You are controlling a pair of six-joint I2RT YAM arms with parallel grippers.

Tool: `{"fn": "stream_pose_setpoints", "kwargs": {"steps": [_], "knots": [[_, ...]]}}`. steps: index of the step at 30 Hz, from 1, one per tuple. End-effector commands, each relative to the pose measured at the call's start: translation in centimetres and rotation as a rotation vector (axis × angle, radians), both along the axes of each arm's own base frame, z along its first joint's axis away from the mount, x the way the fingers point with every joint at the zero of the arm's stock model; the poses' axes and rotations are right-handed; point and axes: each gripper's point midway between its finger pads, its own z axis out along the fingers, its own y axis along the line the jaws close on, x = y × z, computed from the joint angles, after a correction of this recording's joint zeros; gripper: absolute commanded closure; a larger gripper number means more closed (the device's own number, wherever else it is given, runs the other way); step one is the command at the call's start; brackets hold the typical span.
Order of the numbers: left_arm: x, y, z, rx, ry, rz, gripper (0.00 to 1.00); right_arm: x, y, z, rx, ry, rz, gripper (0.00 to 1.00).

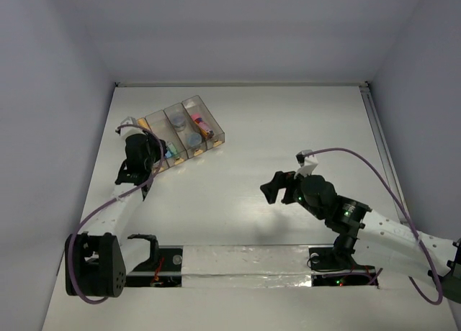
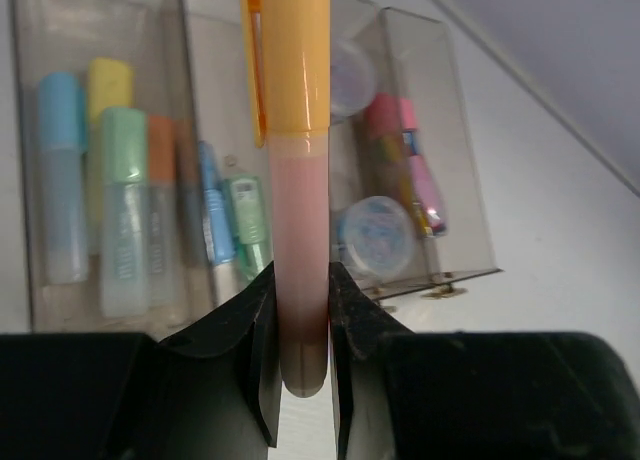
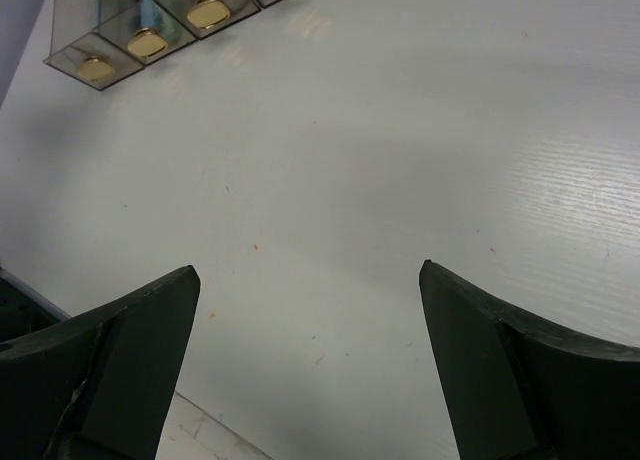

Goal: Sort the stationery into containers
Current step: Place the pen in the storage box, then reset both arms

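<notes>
Orange pen (image 2: 298, 160) in left hand (image 2: 302, 315)

Left pincer (image 2: 302, 292) clamped tight, right pincer (image 3: 308, 272) splayed wide.

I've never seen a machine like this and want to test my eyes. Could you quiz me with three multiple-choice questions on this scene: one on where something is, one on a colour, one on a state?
1. In the overhead view, where does the tray stand?
A. On the far left part of the table
B. At the right edge
C. Between the two arm bases

2. What colour is the cap of the pen in the left pincer?
A. Green
B. Orange-yellow
C. Black

3. How is the right pincer?
A. Shut on a pen
B. Shut on an eraser
C. Open and empty

Answers:
1 A: the tray sits at the upper left, right by the left pincer.
2 B: the left wrist view shows an orange-yellow cap above a pinkish barrel.
3 C: its fingers stand wide apart with only table between them.
</notes>
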Motion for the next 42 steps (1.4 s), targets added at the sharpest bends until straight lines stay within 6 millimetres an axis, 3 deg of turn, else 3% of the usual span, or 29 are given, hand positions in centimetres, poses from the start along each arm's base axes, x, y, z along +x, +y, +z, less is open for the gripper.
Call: {"fn": "stream_pose_setpoints", "kwargs": {"steps": [1,7,15,18,19,21,25,30,31,32,33,34,36,42], "knots": [[-0.4,2.4,-2.7,0.000,0.087,0.092,1.00,0.2,0.6,1.3,0.028,-0.035,0.019,0.02],[-0.3,4.1,-4.5,0.028,0.144,0.175,1.00,0.3,-0.2,1.3,0.019,-0.058,0.000,0.00],[0.0,5.5,-6.0,0.035,0.197,0.245,1.00,0.6,-1.2,3.1,0.008,-0.118,-0.021,0.00],[-0.3,6.0,-6.1,0.046,0.199,0.269,0.81,0.7,-1.1,3.1,0.002,-0.119,-0.019,0.00],[-0.3,6.1,-5.9,0.046,0.192,0.275,0.68,0.7,-1.0,3.1,-0.001,-0.117,-0.019,0.00],[-0.2,6.0,-5.4,0.039,0.177,0.271,0.57,0.8,-0.9,3.2,0.003,-0.118,-0.017,0.00],[0.0,5.4,-1.9,0.027,0.093,0.236,0.33,0.9,-0.6,3.8,0.013,-0.126,-0.012,0.00],[-0.5,4.6,3.7,0.026,-0.019,0.176,0.27,1.2,-0.4,4.5,0.009,-0.137,-0.015,0.00],[-0.7,4.0,6.2,0.024,-0.082,0.134,0.04,1.4,-0.5,5.2,0.016,-0.150,-0.028,0.00],[-1.0,3.2,7.4,0.024,-0.115,0.097,0.01,1.6,-0.6,5.6,0.019,-0.161,-0.037,0.00],[-1.3,2.8,8.5,0.022,-0.143,0.070,0.01,1.7,-0.8,6.2,0.022,-0.175,-0.046,0.00],[-1.9,2.3,11.2,0.018,-0.214,0.043,0.01,2.1,-1.4,6.9,0.013,-0.201,-0.075,0.00],[-2.9,0.6,14.6,0.022,-0.300,-0.065,0.01,2.5,-2.4,8.7,0.006,-0.248,-0.115,0.00],[-8.0,-2.5,25.0,0.051,-0.561,-0.258,0.01,2.2,-8.4,15.8,0.117,-0.390,-0.329,0.00]]}}
